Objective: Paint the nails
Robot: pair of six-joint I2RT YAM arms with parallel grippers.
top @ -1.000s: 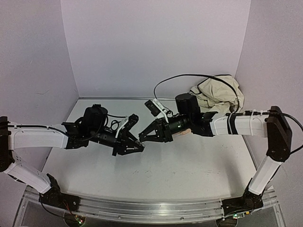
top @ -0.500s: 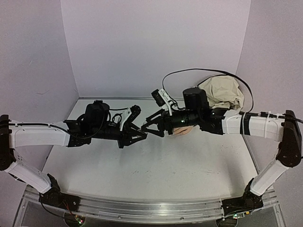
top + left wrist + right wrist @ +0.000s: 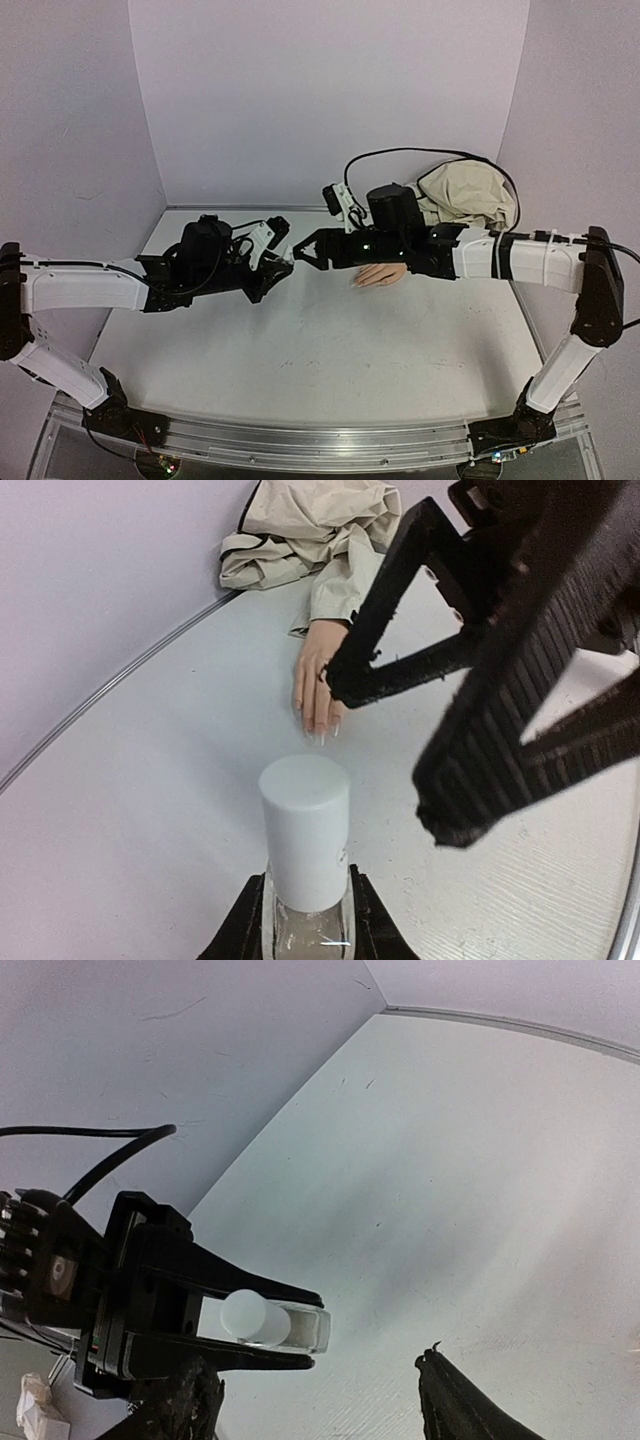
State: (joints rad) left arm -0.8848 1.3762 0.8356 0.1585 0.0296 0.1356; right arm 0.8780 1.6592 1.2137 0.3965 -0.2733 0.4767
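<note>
The left claw [image 3: 312, 1333] is closed on a small bottle [image 3: 305, 840] with a white cap. The right claw [image 3: 298, 251] stands wide open near it, holding nothing. Farther back the mannequin hand [image 3: 318, 675] lies on the counter [image 3: 330, 350], under the right arm, with the nails [image 3: 322, 736] turned toward the bottle.

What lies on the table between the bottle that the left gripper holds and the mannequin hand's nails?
In the left wrist view the table is bare between bottle and nails; the open right gripper hangs above that stretch.
</note>
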